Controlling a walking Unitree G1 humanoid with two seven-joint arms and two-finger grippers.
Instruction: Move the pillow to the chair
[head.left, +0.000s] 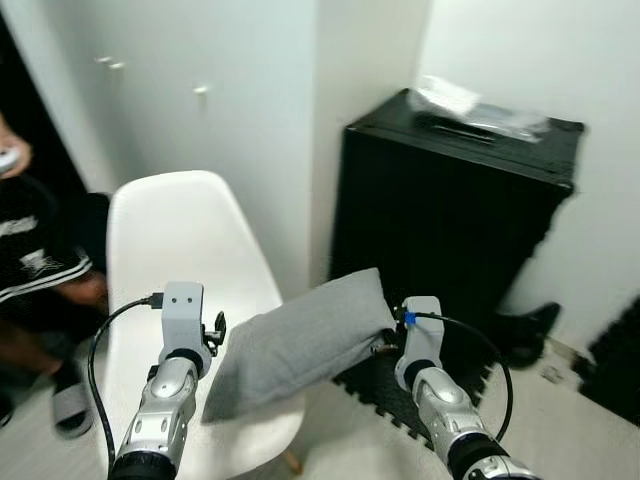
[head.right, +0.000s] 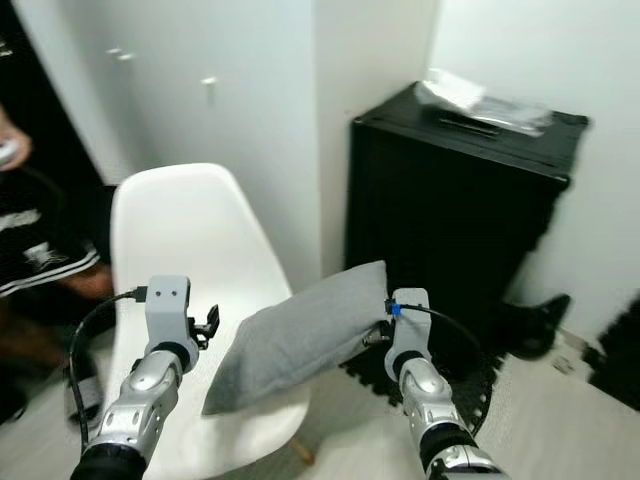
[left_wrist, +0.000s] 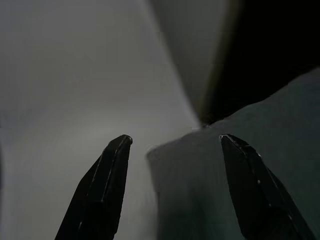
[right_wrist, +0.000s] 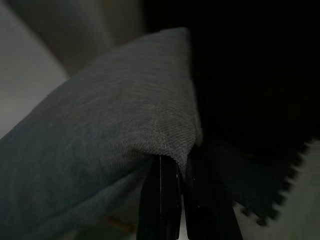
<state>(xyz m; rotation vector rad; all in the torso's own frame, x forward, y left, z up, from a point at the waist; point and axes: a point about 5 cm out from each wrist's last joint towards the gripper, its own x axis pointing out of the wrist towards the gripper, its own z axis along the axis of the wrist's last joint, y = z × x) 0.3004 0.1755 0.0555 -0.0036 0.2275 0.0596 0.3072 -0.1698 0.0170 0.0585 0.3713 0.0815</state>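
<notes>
A grey pillow (head.left: 300, 342) hangs tilted over the right side of a white shell chair (head.left: 175, 240), its lower left end down by the seat. My right gripper (right_wrist: 172, 167) is shut on the pillow's lower right corner (right_wrist: 175, 135). My left gripper (left_wrist: 172, 142) is open at the pillow's left edge (left_wrist: 200, 180), one black finger (left_wrist: 107, 175) on the chair side and the other over the fabric. Whether the pillow rests on the seat I cannot tell.
A black cabinet (head.left: 455, 200) stands right of the chair against the white wall, with a clear plastic bag (head.left: 470, 105) on top. Black foam floor mats (head.left: 385, 395) lie at its foot. A person in black shorts and a sandal (head.left: 70, 400) stands at the far left.
</notes>
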